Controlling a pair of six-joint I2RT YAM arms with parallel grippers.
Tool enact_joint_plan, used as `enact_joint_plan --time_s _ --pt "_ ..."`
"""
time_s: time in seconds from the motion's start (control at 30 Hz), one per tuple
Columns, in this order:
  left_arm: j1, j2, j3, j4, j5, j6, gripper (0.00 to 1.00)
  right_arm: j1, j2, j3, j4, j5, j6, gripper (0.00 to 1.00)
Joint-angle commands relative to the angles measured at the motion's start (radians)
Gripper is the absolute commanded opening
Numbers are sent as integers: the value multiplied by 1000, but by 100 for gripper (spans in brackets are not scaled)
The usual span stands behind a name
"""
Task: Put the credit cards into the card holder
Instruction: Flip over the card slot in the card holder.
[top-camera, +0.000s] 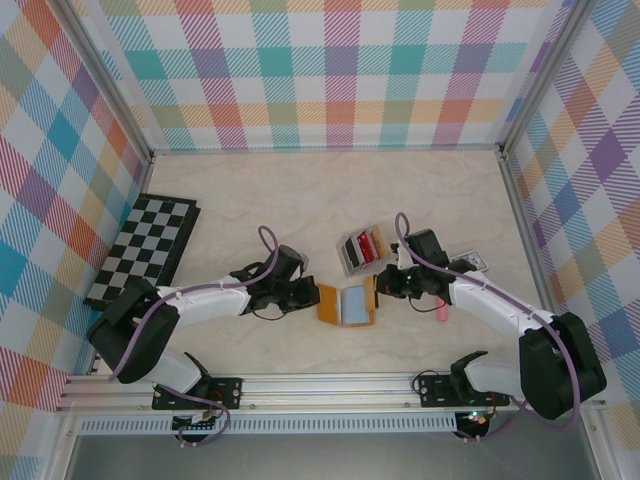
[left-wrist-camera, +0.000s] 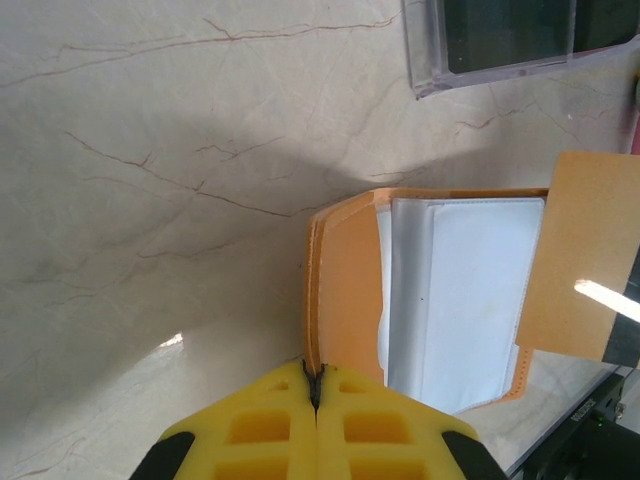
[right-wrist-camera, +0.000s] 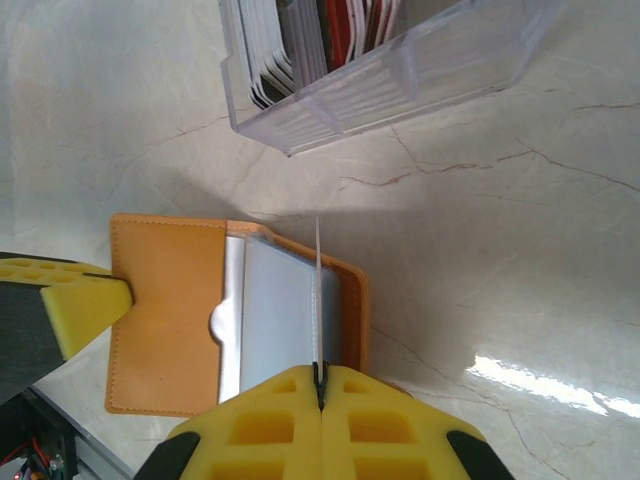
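The card holder (right-wrist-camera: 170, 320) lies opened on the table (right-wrist-camera: 520, 250) between the two arms, its orange covers spread and its clear inner sleeves (left-wrist-camera: 460, 290) facing up; those sleeves look empty. The left gripper (left-wrist-camera: 316, 385) is clenched on the edge of one orange cover, pinning it open. The right gripper (right-wrist-camera: 320, 378) is clamped on a thin pale sheet (right-wrist-camera: 318, 290) standing edge-on over the sleeves. From this angle it could be a card or a leaf of the holder itself, and I cannot tell which. Just beyond the holder, the credit cards (right-wrist-camera: 330, 30) stand in a clear slotted rack (right-wrist-camera: 400, 80). So the opening looks done, while loading the cards has, at best, only begun.
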Motion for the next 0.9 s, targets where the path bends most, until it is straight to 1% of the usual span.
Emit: enact_joint_plan --time_s 0.0,0.23,0.6,0.73,0.87 --pt "-9 17 7 3 3 3 1 7 4 -2 36 -45 7 2" --pt "-12 36 11 15 14 0 1 9 19 2 65 -83 30 2" --pt "-17 41 15 22 16 -2 1 19 44 14 74 -93 41 3" --pt "-16 43 12 33 16 -12 0 47 32 32 69 -91 49 3" --pt "-18 53 -7 93 29 -47 0 85 60 59 69 -98 45 3"
